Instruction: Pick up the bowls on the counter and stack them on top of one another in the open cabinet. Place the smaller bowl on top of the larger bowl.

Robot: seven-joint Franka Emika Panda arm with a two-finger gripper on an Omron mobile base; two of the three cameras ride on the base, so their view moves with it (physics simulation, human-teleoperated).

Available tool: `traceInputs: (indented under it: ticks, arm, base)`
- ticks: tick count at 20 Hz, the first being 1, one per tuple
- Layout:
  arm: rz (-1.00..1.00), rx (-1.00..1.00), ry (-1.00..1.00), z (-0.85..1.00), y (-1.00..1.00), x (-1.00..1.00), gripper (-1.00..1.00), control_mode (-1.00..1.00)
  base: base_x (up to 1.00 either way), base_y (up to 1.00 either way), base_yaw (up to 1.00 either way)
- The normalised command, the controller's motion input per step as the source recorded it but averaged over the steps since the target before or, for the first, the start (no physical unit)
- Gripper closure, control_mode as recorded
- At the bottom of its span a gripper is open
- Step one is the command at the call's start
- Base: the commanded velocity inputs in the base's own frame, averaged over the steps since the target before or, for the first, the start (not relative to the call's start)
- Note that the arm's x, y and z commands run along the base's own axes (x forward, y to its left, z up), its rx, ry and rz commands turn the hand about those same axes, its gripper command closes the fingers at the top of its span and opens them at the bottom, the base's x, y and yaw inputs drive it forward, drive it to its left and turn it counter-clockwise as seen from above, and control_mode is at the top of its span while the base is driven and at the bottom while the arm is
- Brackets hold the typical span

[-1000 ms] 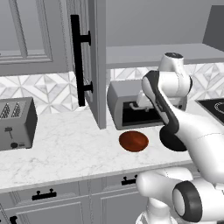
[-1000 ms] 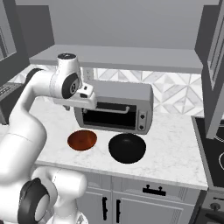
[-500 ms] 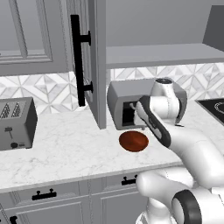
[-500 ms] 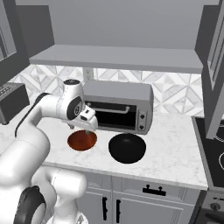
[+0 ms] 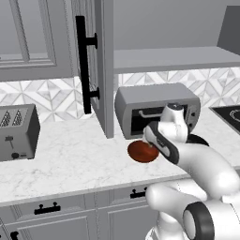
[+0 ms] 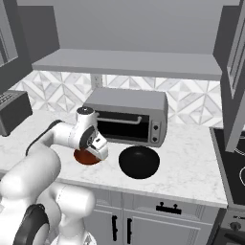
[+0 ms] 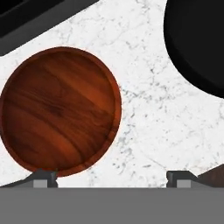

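Over the last second the arm has swung down from in front of the toaster oven until the fingers hang low over the surface, spread apart and holding nothing, with one tip at the near rim of the brown bowl. That bowl sits untouched near the front edge of the surface, just before the oven, with the black bowl close beside it. Both are yet to reach the cabinet shelf, and this descent reads as lining up on the brown bowl's rim.
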Motion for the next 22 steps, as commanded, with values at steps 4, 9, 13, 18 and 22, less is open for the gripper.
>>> traceInputs:
  ticks: [4,9,13,18,22]
  arm:
    - [-0.03,0.0,0.04,-0.24,0.0,0.27,-1.0,-1.0]
    - [0.0,0.0,0.12,-0.26,-0.01,0.08,-1.0,-1.0]
    - [-0.01,0.0,0.04,-0.33,-0.09,0.02,-1.0,-1.0]
    - [-0.01,0.01,0.0,-0.13,-0.04,0.13,-1.0,-1.0]
    - [0.0,0.0,0.0,-0.14,0.0,0.22,-1.0,-1.0]
  base:
    - [0.0,0.0,0.0]
    - [0.0,0.0,0.0]
    - [0.0,0.0,0.0]
    - [0.0,0.0,0.0]
    - [0.0,0.0,0.0]
